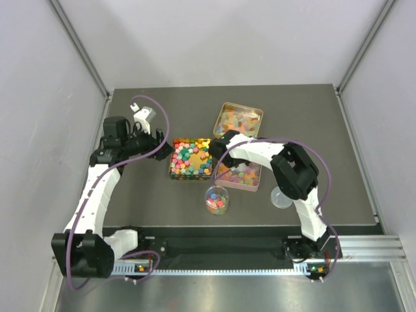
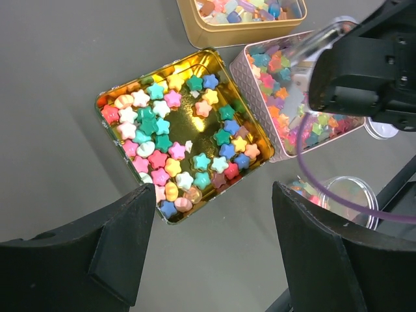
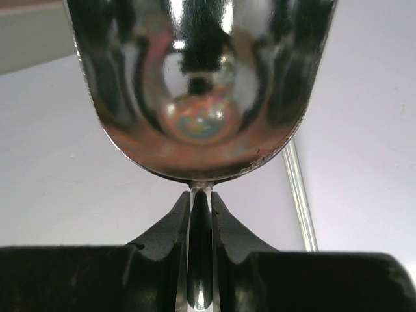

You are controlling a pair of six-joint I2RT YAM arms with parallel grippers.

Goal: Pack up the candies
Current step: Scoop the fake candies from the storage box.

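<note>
Right gripper [image 3: 200,211] clamps a shiny metal scoop [image 3: 198,97]; left gripper [image 2: 213,218] gapes over glossy star-shaped candies [image 2: 175,149]

Side by side at the near edge: the left arm [image 1: 97,188] stretches away from its base and bends right at the wrist. The left gripper [image 2: 213,214] points mostly sideways with jaws wide apart, holding nothing. The right arm [image 1: 311,214] folds sharply at the elbow and reaches left toward its partner. The right gripper [image 3: 200,198] is clamped tight on the thin handle of a metal scoop [image 3: 195,84].
</note>
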